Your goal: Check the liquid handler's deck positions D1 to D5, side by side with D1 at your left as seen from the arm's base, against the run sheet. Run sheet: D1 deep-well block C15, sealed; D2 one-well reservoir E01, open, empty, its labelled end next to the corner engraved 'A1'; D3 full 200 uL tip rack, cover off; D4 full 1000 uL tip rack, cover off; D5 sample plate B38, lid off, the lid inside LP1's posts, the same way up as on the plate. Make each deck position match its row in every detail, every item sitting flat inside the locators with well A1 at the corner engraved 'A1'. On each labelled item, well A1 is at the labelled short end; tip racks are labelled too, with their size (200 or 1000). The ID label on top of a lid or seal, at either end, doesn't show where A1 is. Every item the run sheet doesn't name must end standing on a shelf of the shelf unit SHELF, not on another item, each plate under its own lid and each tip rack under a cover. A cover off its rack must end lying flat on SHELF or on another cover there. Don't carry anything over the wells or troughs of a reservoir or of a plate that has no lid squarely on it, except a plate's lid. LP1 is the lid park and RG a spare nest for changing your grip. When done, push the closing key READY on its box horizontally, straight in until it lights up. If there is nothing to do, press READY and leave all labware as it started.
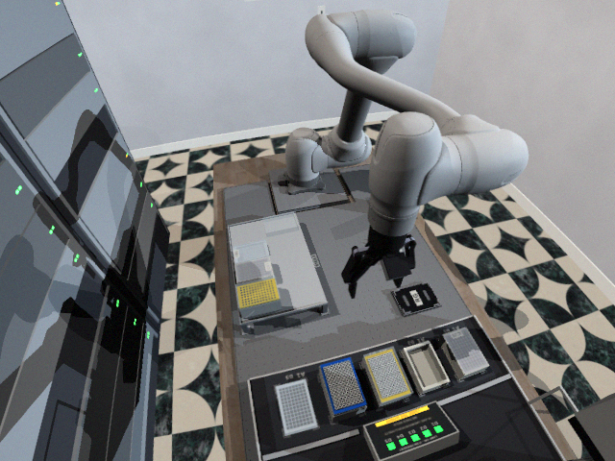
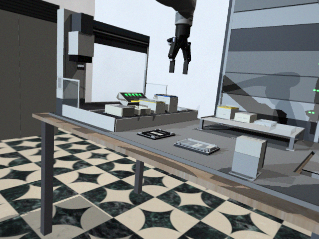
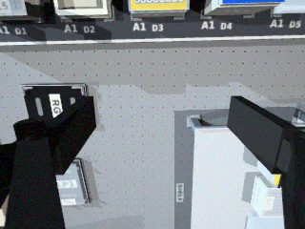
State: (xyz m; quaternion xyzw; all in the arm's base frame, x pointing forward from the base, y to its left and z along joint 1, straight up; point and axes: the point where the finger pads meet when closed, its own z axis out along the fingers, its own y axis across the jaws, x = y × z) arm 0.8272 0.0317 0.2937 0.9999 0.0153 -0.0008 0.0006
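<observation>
Overhead, gripper [image 2: 178, 67] wide open, empty, above grey perforated table [image 1: 317, 278]; checkered floor [image 2: 108, 203] below.

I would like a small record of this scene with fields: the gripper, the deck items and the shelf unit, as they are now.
gripper: black two-finger gripper, open, holds nothing, high above the grey table
below gripper: bare grey table
deck row: clear well plate, blue-rimmed tip rack, yellow-rimmed tip rack, open beige reservoir, grey sealed block
shelf: pale grey shelf unit with a yellow-rimmed tip rack
</observation>
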